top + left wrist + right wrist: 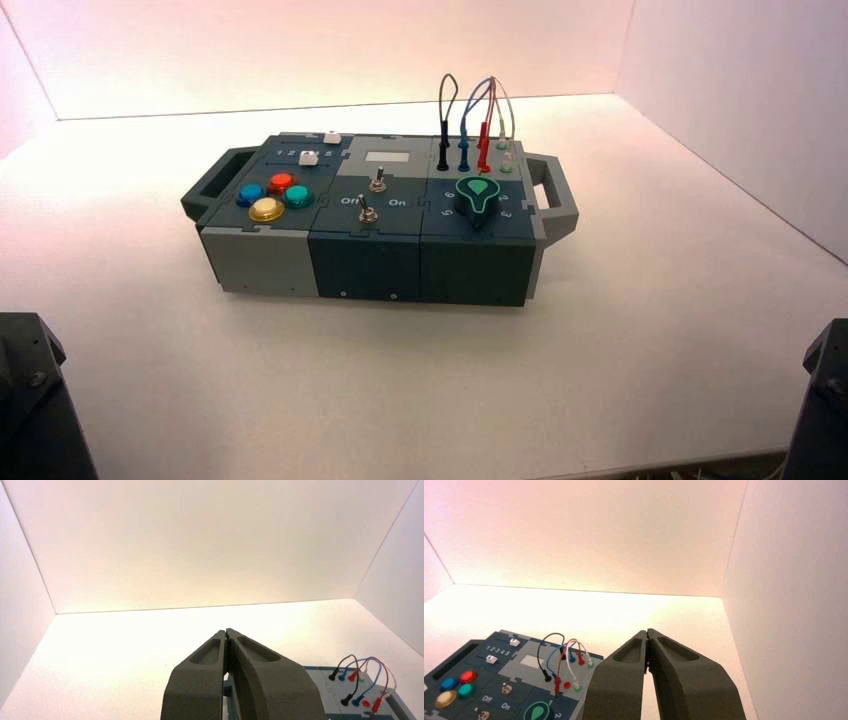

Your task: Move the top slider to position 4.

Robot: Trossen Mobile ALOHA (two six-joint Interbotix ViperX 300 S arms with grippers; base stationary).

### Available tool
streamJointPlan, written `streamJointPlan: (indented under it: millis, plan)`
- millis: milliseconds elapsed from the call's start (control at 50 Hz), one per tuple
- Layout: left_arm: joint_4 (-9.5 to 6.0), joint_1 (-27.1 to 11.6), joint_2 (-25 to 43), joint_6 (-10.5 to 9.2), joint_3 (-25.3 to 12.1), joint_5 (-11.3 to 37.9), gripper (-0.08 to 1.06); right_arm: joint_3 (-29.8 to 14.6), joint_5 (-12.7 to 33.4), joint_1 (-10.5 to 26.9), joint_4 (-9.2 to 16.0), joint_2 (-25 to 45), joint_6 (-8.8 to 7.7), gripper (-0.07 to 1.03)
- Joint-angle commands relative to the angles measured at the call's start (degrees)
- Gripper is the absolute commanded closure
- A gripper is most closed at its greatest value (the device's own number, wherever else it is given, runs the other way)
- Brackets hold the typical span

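In the high view, the top slider (332,138), a small white squarish knob, is being seen near eleven o'clock on the box (365,265), calling for a light side nudge toward nine o'clock, low on the knob and clear of its lower twin (309,158). In the left wrist view, the left gripper (226,630) is being held clenched at the box's seven o'clock, suiting a push. In the right wrist view, the right gripper (647,631) is being parked clenched at five o'clock, while the knob is apparently being shown beside 5 (507,653), one step past numeral 4 (501,652).
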Motion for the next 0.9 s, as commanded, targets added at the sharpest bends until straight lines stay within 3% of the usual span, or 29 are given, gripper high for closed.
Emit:
streamJointPlan:
  millis: [20, 500, 780, 900]
  plan:
    - [0.09, -0.1, 0.9, 0.0, -0.7, -0.4, 1.01, -0.8, -0.3, 0.2, 0.2, 0.5, 0.0, 0.99]
    - [0.09, -0.1, 2.5, -0.09, -0.5, -0.6, 1.01, -1.2, 0.2, 1.5, 0.3, 2.1, 0.0, 0.99]
    - [0.0, -0.1, 16.5, 0.18, -3.6, -4.1, 1.01, -5.5, 1.3, 9.8, 1.8, 17.1, 0.09, 0.99]
    - [0.18, -0.1, 21.2, 1.76, -6.2, -4.6, 1.01, -7.8, 0.7, 13.8, 2.4, 23.9, 0.0, 0.99]
